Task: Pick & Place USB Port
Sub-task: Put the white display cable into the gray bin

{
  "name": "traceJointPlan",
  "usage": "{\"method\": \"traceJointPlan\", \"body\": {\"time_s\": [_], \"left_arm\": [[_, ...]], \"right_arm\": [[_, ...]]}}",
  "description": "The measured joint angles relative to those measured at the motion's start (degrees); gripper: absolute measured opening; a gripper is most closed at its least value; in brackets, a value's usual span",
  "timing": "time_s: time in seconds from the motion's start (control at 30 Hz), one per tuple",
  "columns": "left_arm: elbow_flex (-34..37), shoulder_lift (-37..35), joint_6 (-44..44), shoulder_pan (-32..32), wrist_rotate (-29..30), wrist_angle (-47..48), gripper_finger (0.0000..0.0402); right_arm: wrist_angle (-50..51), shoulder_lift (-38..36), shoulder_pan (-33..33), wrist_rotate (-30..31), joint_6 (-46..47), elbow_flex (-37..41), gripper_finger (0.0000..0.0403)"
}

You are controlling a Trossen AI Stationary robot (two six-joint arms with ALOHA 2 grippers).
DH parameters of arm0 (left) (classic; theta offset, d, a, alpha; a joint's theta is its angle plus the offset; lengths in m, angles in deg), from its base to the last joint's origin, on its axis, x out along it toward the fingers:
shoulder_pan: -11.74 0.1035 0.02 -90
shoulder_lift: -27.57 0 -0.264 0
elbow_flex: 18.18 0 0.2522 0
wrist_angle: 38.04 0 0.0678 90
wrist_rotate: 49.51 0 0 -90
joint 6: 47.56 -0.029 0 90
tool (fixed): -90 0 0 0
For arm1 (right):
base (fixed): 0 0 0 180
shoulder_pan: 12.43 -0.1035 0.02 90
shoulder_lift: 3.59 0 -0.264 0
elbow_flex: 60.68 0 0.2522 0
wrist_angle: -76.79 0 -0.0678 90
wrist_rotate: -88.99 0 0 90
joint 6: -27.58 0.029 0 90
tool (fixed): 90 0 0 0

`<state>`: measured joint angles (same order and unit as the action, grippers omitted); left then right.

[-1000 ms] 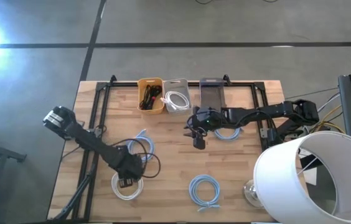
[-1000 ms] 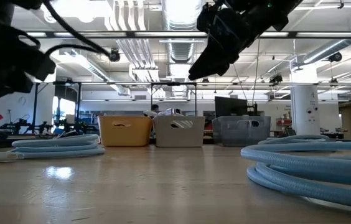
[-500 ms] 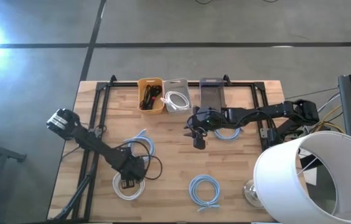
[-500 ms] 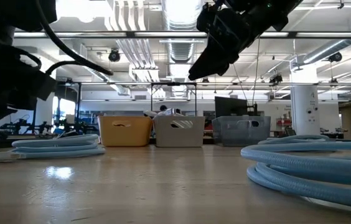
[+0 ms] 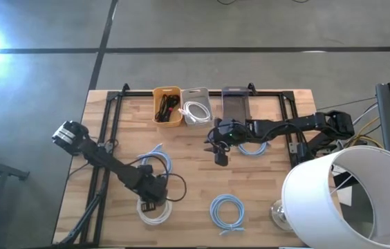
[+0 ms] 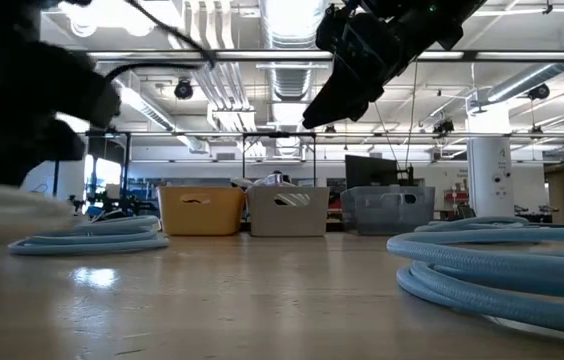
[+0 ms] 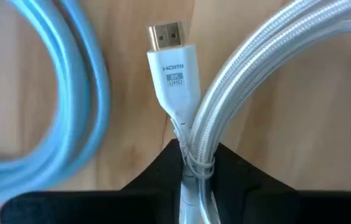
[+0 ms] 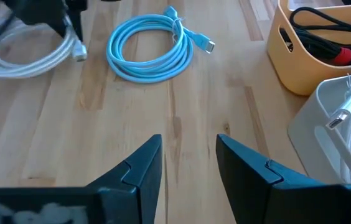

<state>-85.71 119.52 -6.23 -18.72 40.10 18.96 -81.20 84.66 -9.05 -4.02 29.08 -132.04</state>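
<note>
A white braided cable (image 5: 155, 214) hangs coiled near the table's near edge, and its gold-tipped HDMI plug (image 7: 172, 62) points away from my left gripper (image 7: 191, 160). That gripper (image 5: 153, 196) is shut on the coil from above. A blue coil (image 7: 70, 99) lies right beside it. My right gripper (image 5: 219, 156) hangs open over bare wood mid-table (image 8: 188, 158), touching nothing. At the far edge stand a yellow bin (image 5: 167, 105), a white bin (image 5: 196, 106) with a white cable in it, and a clear bin (image 5: 236, 104). My left gripper pinches the white cable's bundled strands (image 7: 195, 146) between its two fingers, just behind the plug's neck, several strands together. The fingers come from above, pointing down. The rest of the coil (image 5: 157, 216) hangs just above the wood on the near side of the gripper.
Three blue coils lie on the table: one left of centre (image 5: 158, 158), one near the near edge (image 5: 227, 210), one under the right arm (image 5: 254, 147). A black cable loop (image 5: 171, 185) trails by the left gripper. A white lampshade (image 5: 347, 200) covers the near right corner.
My left gripper has moved toward the table's right and slightly toward the near edge, now shut on the white cable. The white coil has moved along with it to the right. In the low view a white strand now shows blurred and higher at the left.
</note>
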Motion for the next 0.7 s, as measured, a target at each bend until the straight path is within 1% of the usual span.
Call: {"method": "traceJointPlan", "body": {"time_s": [0.1, 0.17, 0.27, 0.37, 0.53, 0.63, 0.7], "left_arm": [[-3.16, 0.06, -3.31, 0.02, 2.75, -1.25, 0.0062], [-5.64, -0.04, -6.36, 0.02, 5.78, -1.01, 0.0068], [-9.61, -0.05, -12.08, 0.42, 11.13, -0.77, 0.0071], [-13.78, -0.05, -15.82, 1.94, 17.26, 0.28, 0.0073], [-20.17, -0.05, -18.95, 7.43, 24.64, 5.01, 0.0074], [-23.09, -0.05, -22.22, 11.99, 30.85, 5.91, 0.0074], [-24.99, -0.05, -25.07, 15.93, 32.85, 5.74, 0.0075]], "right_arm": [[0.00, 0.00, 0.00, 0.02, 0.00, 0.00, 0.0143], [0.06, 0.00, 0.00, 0.00, 0.02, -0.02, 0.0145], [2.05, -0.69, 0.00, -0.01, 0.08, -0.02, 0.0146], [5.74, -2.92, 0.00, 0.00, 2.91, -0.02, 0.0142], [12.65, -8.36, 0.00, 0.15, 4.11, 0.59, 0.0136], [13.40, -12.00, 0.00, 0.17, 4.17, 2.40, 0.0132], [13.35, -14.35, 0.00, 0.18, 4.37, 4.35, 0.0132]]}}
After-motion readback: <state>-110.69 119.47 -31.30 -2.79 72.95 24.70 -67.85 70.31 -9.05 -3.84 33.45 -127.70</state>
